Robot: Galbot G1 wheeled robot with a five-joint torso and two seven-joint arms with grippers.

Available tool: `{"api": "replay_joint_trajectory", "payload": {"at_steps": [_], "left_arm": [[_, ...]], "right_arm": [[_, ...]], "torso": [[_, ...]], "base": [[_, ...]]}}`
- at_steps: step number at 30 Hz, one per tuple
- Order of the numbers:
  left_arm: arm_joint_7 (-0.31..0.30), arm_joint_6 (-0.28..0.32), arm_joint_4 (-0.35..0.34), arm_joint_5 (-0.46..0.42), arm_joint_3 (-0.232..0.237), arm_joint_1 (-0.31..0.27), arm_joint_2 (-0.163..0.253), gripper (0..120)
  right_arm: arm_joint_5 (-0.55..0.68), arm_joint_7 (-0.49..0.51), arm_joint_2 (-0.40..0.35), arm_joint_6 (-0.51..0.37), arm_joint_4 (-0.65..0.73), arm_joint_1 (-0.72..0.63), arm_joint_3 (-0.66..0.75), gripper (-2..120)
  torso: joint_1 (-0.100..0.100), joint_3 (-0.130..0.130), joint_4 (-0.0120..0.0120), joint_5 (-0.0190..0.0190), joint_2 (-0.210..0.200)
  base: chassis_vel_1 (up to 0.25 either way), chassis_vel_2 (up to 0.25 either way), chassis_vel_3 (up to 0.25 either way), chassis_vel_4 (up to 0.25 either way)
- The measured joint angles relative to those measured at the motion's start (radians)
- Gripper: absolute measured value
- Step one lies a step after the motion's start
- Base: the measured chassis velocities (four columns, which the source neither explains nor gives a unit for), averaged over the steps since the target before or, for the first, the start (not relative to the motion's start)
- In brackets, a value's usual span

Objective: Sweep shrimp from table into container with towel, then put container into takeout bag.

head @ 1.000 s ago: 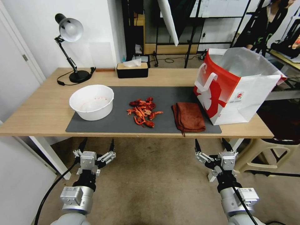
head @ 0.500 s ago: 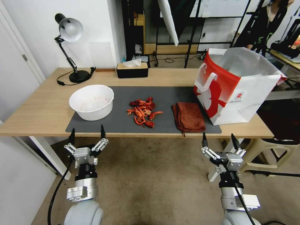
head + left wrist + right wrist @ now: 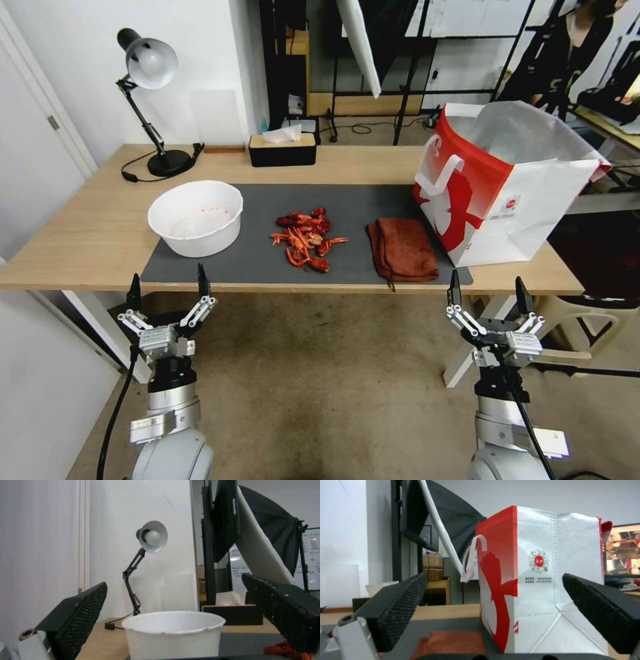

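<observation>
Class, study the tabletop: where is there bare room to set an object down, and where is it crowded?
Bare wood lies left of the round white plastic bowl, and between the black desk lamp and black tissue box. Grey mat is bare behind the red-orange shrimp pile. Crowded: the rust-brown towel against the red-and-white paper bag.

Head camera looks forward and down over the whole desk (image 3: 100, 227) from its near edge, while both wrist cameras peer level across it from just above the edge, left facing the bowl (image 3: 173, 632), right the bag (image 3: 540, 585), both seen overhead.
</observation>
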Motion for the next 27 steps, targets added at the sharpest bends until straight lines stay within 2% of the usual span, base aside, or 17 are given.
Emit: {"api": "replay_joint_trajectory", "payload": {"at_steps": [4,8,9,12,13,17,18,21,22,23,25,26,27], "left_arm": [[0.001,0.009,0.0,-0.005,0.001,-0.01,0.009,100],[0.002,0.061,0.0,-0.066,-0.004,-0.058,0.06,100],[0.002,0.061,0.0,-0.066,-0.004,-0.058,0.06,100],[0.0,0.125,-0.001,-0.15,-0.009,-0.107,0.146,100],[0.0,0.125,-0.001,-0.15,-0.009,-0.107,0.146,100],[-0.005,0.166,0.019,-0.232,-0.014,-0.168,0.272,100],[-0.005,0.166,0.019,-0.232,-0.014,-0.168,0.272,100],[-0.014,0.186,0.046,-0.254,-0.007,-0.216,0.344,100],[-0.014,0.186,0.046,-0.254,-0.007,-0.216,0.344,100],[-0.012,0.189,0.064,-0.272,0.002,-0.242,0.38,100],[0.001,0.197,0.082,-0.307,0.013,-0.272,0.419,100],[0.001,0.197,0.082,-0.307,0.013,-0.272,0.419,100],[0.01,0.199,0.091,-0.327,0.018,-0.285,0.439,100]], "right_arm": [[0.001,0.0,-0.003,0.0,0.001,-0.006,0.0,100],[0.003,-0.003,-0.009,0.0,0.001,-0.011,-0.003,100],[0.003,-0.003,-0.009,0.0,0.001,-0.011,-0.003,100],[0.003,-0.006,-0.012,0.0,0.0,-0.011,-0.008,100],[0.003,-0.006,-0.012,0.0,0.0,-0.011,-0.008,100],[0.002,-0.008,-0.012,0.0,-0.005,-0.012,-0.01,100],[0.002,-0.008,-0.012,0.0,-0.005,-0.012,-0.01,100],[0.002,-0.008,-0.011,0.0,-0.009,-0.011,-0.009,100],[0.002,-0.008,-0.011,0.0,-0.009,-0.011,-0.009,100],[0.002,-0.008,-0.009,0.001,-0.012,-0.01,-0.009,100],[0.001,-0.008,-0.005,0.001,-0.016,-0.008,-0.008,100],[0.001,-0.008,-0.005,0.001,-0.016,-0.008,-0.008,100],[0.001,-0.008,-0.003,0.001,-0.017,-0.006,-0.008,100]], "torso": [[0.0,0.0,0.0,0.0,0.0],[0.0,0.0,-0.0001,-0.0001,0.0],[0.0,0.0,-0.0001,-0.0001,0.0],[0.0,0.0,-0.0001,-0.0003,0.0],[0.0,0.0,-0.0001,-0.0003,0.0],[0.0,0.0,-0.0001,0.0,0.0],[0.0,0.0,-0.0001,0.0,0.0],[0.0,0.0,-0.0001,-0.0001,0.0],[0.0,0.0,-0.0001,-0.0001,0.0],[0.0,0.0,-0.0001,-0.0002,0.0],[0.0,0.0,-0.0001,-0.0002,0.0],[0.0,0.0,-0.0001,-0.0002,0.0],[0.0,0.0,-0.0001,-0.0003,0.0]], "base": [[0.0,0.0,0.0,0.0],[0.0,0.0,0.0,0.0],[0.0,0.0,0.0,0.0],[0.0,0.0,0.0,0.0],[0.0,0.0,0.0,0.0],[0.0,0.0,0.0,0.0],[0.0,0.0,0.0,0.0],[0.0,0.0,0.0,0.0],[0.0,0.0,0.0,0.0],[0.0,0.0,0.0,0.0],[0.0,0.0,0.0,0.0],[0.0,0.0,0.0,0.0],[0.0,0.0,0.0,0.0]]}}
